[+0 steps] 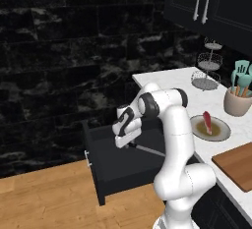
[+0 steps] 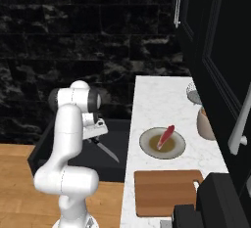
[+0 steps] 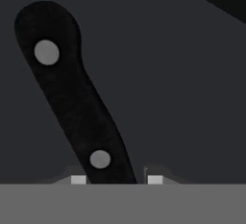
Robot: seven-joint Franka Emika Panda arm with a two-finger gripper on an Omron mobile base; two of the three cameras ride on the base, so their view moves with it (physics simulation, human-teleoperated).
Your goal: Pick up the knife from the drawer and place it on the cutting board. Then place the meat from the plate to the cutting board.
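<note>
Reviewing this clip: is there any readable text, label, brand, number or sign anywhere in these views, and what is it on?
None: no writing, number or sign can be read in any view.
The knife handle bears two plain grey rivets, no maker's mark.
The cutting board, plate, utensil cup and cabinet doors are unmarked.

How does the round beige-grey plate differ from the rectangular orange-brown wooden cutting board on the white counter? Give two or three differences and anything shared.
Shape: the round beige-grey plate is circular; the rectangular orange-brown wooden cutting board has straight edges.
Load: the plate carries a red-pink meat strip; the cutting board is bare.
Surface: the plate is shallowly dished; the cutting board is flat.
Shared: both rest on the white marble counter, side by side.
</note>
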